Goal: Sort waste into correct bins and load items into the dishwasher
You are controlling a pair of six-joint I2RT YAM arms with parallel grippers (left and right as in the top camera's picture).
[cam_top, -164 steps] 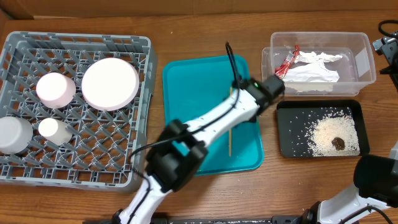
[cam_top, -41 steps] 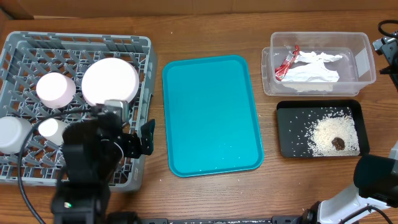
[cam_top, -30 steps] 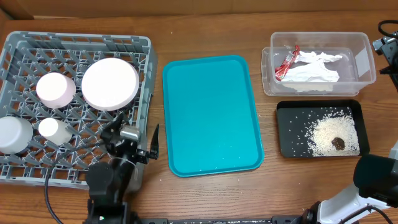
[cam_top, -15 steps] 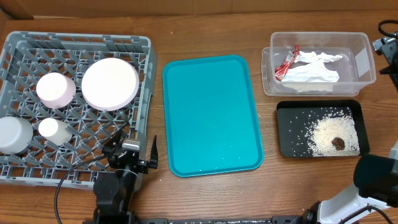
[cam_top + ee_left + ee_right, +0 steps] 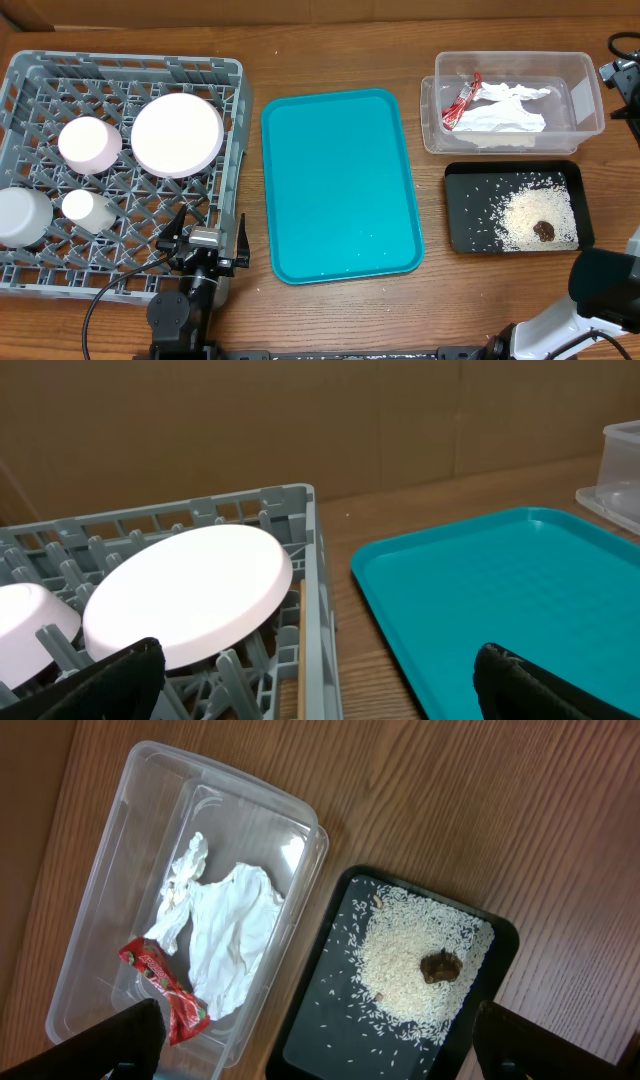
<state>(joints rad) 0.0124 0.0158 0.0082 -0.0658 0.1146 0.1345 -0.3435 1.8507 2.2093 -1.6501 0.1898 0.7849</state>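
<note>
Since the large plate (image 5: 177, 134), pink bowl (image 5: 90, 143), white bowl (image 5: 20, 215) and small cup (image 5: 85, 207) already sit in the grey dish rack (image 5: 120, 68), the step in hand is judged to be a closing check with both arms parked. The red wrapper (image 5: 460, 100) and crumpled napkin (image 5: 505, 112) lie in the clear tub (image 5: 590, 95). The rice (image 5: 530, 212) and the brown lump (image 5: 544, 230) lie in the black tray (image 5: 462, 215), and the teal tray (image 5: 340, 185) between rack and bins is bare. Done well, this step means confirming that no item is left loose on the wood and keeping the fingers clear of the rack wall. The left gripper (image 5: 212, 245) is held above the rack's right side, near the rack's front corner, aimed level across the rack, fingers spread wide and empty. The right gripper (image 5: 318, 1042) hangs high over the two bins, facing straight down, likewise spread and empty.
</note>
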